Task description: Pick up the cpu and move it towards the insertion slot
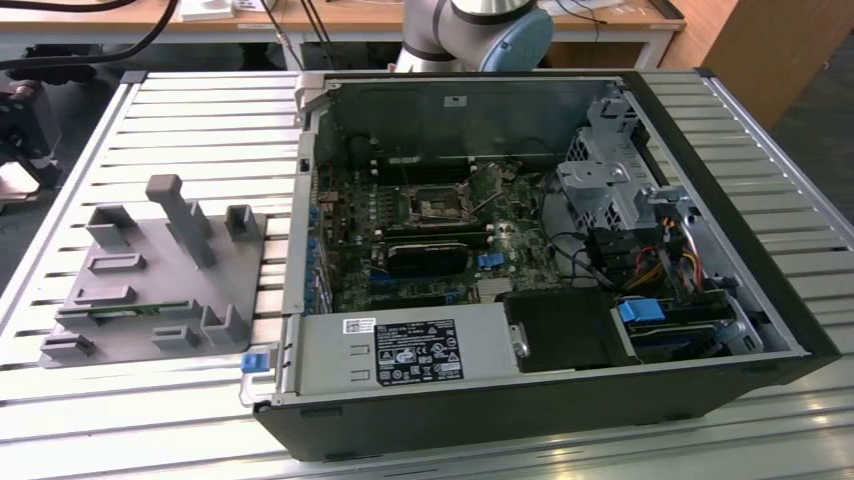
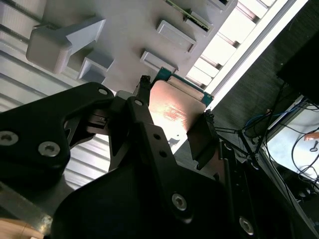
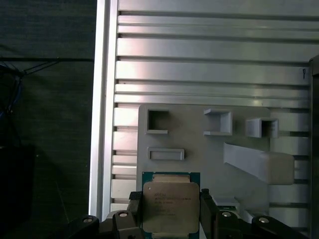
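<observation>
The cpu sits clamped by two opposite edges between the black fingers of the gripper, its metal face to both wrist views. Behind it lies the grey fixture plate on the slatted table. In the exterior view, the plate is at nine o'clock from the open computer case, well apart from the insertion slot inside it.

Black hand, silver screws, grey arm, blue joint cap
</observation>
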Controlling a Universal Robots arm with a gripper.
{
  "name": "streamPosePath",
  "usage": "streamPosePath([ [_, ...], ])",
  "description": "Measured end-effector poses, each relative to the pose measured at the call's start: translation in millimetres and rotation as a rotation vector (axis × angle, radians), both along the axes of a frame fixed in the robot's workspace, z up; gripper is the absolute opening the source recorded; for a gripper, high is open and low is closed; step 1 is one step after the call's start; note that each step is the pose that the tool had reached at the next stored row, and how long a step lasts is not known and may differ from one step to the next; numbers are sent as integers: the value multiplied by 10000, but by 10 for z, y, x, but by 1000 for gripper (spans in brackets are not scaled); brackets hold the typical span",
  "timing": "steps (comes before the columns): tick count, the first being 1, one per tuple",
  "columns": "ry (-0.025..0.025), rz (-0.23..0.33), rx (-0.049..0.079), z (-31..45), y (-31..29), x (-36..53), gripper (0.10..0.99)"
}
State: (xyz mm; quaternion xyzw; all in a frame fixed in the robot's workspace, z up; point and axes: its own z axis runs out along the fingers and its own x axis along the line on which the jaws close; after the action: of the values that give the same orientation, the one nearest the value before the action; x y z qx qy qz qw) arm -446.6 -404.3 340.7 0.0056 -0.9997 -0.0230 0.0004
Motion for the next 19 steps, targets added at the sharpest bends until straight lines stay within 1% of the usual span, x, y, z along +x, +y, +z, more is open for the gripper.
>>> streamPosePath([
  [10, 1, 0, 0, 24, 0, 0, 545],
  [19, -1, 0, 0, 66, 0, 0, 545],
])
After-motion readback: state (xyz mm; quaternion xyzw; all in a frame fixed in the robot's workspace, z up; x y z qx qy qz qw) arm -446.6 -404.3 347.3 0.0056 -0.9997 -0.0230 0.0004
